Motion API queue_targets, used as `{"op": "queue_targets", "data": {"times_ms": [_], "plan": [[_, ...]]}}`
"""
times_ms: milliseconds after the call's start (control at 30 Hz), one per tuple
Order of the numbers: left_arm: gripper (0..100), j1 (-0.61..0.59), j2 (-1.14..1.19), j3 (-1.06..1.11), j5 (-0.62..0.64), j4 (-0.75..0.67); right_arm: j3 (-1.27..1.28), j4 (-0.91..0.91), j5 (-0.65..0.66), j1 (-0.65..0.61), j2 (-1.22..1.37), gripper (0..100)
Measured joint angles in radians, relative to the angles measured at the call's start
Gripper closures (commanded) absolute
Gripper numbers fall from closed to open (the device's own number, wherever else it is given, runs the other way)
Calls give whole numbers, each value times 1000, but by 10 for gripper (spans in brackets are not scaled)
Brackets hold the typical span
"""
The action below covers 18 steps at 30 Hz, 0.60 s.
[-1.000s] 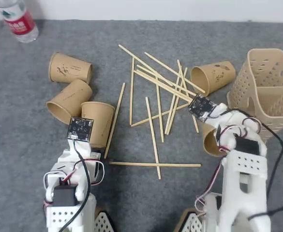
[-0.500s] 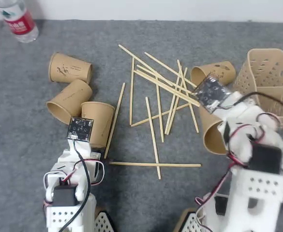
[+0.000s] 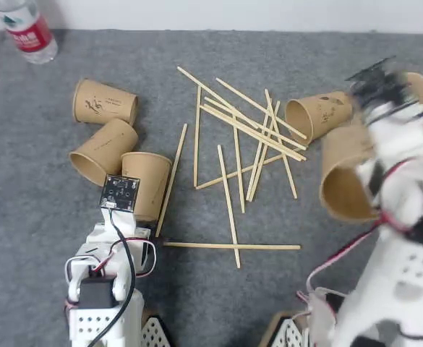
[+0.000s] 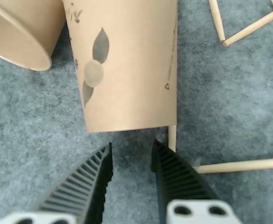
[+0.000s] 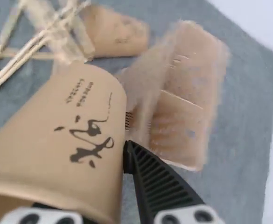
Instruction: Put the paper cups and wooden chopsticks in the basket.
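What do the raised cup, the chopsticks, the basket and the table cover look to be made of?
Raised cup: matte brown paper, likely kraft, with dark printed marks.
Chopsticks: pale bare wood or bamboo; thin straight sticks with no gloss.
Basket: probably beige moulded plastic, but it is blurred, so this is uncertain.
Table cover: grey felt or low carpet, with a fuzzy, fibrous surface.

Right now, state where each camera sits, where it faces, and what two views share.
High view: fixed overhead, facing down on the grey mat; left arm and right arm show.
Left wrist view: on that wrist, facing down past the open left gripper at a lying cup.
Right wrist view: on that wrist, facing the basket past the right gripper and held cup.
Shared: high and right wrist views show the held cup.
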Motion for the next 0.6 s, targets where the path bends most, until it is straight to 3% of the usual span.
{"op": "queue_targets", "data": {"times_ms": [267, 600], "plan": [[870, 2, 0, 0, 0, 0, -95, 0, -84, 213, 123, 990], [870, 0, 0, 0, 0, 0, -101, -6, -54, 377, 138, 991]]}}
